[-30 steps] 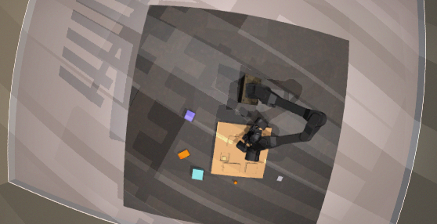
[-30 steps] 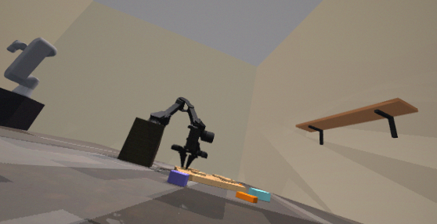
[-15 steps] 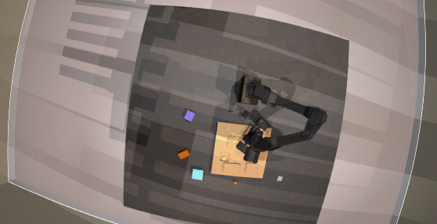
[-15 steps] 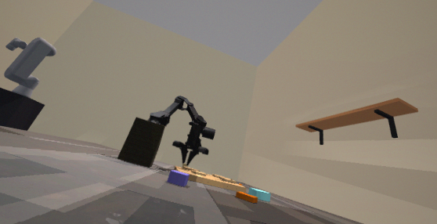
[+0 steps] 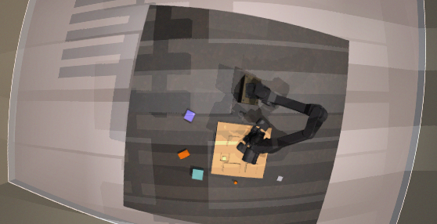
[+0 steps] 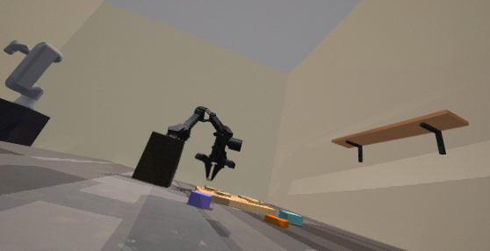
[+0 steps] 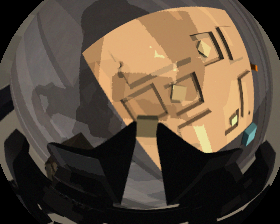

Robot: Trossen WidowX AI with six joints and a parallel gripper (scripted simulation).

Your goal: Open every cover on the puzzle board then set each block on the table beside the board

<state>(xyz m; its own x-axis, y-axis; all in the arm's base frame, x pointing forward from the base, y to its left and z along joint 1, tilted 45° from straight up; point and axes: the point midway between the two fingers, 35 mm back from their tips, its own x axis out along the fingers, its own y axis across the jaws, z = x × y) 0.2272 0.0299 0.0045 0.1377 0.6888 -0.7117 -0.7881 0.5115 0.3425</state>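
My gripper [image 6: 211,177] [image 7: 147,125] is shut on a small tan block [image 7: 147,131], held above the puzzle board [image 5: 219,135] [image 6: 250,205] [image 7: 136,40]. Below it a square well [image 7: 142,101] looks empty. Pale square pieces sit in other square recesses: one near the middle [image 7: 178,93], one at the upper right [image 7: 204,49] and a small yellowish one [image 5: 224,158] [image 7: 234,120]. Off the board lie a purple block [image 5: 189,115] [image 6: 200,199], an orange block [image 5: 183,154] [image 6: 277,220] and a teal block [image 5: 197,174] [image 6: 291,218] [image 7: 249,134]. The arm hides part of the board in the top view.
A tiny orange piece [image 5: 235,182] [image 7: 254,67] lies just off the board's edge, and a small white piece [image 5: 279,178] lies off its corner. The arm's base stands on a dark box [image 6: 158,160]. A wall shelf [image 6: 399,129] is far to the right.
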